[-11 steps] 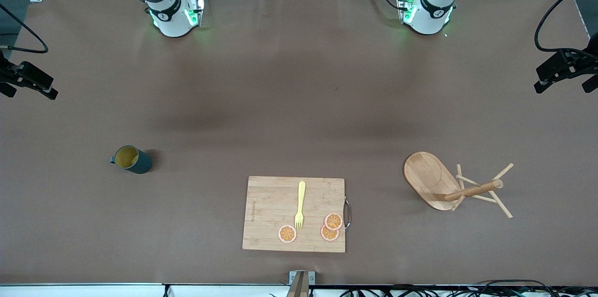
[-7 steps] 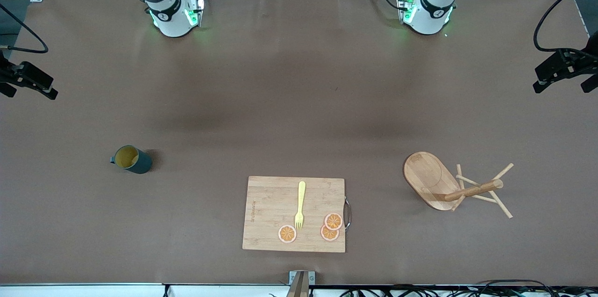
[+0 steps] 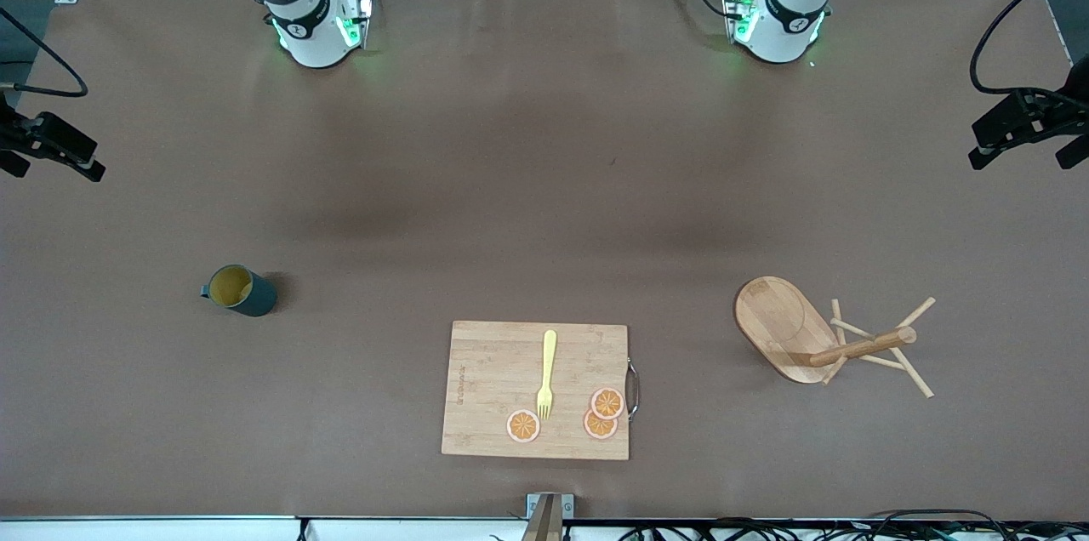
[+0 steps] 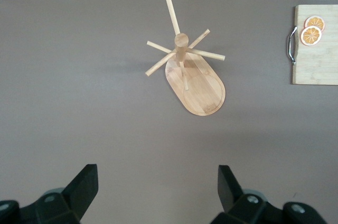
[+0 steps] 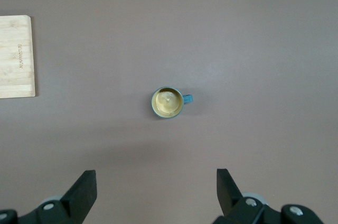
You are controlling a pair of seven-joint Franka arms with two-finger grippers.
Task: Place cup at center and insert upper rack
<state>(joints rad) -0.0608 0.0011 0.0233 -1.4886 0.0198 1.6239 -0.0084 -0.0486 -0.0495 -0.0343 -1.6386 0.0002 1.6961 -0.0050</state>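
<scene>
Stillness is the news: across the last second the cup (image 3: 241, 291), the rack (image 3: 817, 341) and everything else on the counter (image 3: 544, 184) sit exactly where they were, so neither step of the task has begun.

The left end effector (image 4: 157, 174) hangs high over the rack, released, with its fingers wide apart and nothing between them. The right end effector (image 5: 156, 174) hangs the same way over the cup, also released and empty.

The cup stands upright in the lower part of the front view toward the right arm's end. It is a small glazed cylinder, dark teal outside and mustard yellow inside, with a stubby handle.

The rack stands toward the left arm's end: pale wood with a smooth oval base, a round post and thin crossing pegs.

Between them, low in the frame, lies a rectangular bamboo board (image 3: 493, 354) with a metal handle. It carries a yellow fork (image 3: 546, 375) and three flat orange slices (image 3: 523, 426).
</scene>
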